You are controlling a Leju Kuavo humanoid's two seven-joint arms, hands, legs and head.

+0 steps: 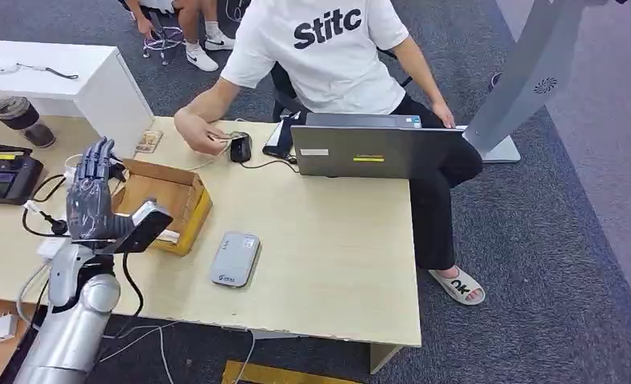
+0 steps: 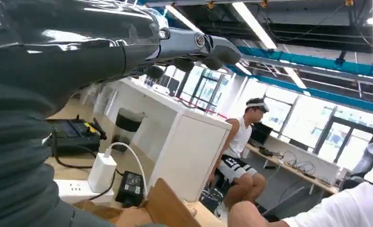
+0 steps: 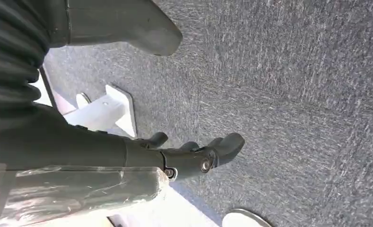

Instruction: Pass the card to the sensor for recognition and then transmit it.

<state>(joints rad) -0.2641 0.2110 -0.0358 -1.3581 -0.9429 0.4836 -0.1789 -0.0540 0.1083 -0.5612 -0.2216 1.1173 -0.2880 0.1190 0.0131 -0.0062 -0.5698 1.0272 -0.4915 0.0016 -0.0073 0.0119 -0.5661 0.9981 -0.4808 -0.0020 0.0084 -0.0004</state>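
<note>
The left robot hand [image 1: 92, 192] is raised over the cardboard box [image 1: 168, 204], fingers spread, holding nothing. The card lies just behind the box — the sensor [image 1: 235, 258] waits on the table [image 1: 336, 240], nothing scanned yet.

The right robot hand [image 3: 194, 153] hangs over carpet — fingers apart, empty.

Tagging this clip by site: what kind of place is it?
Likely an office or lab workspace: grey carpet, a wooden desk with a laptop, and long benches under big windows.
</note>
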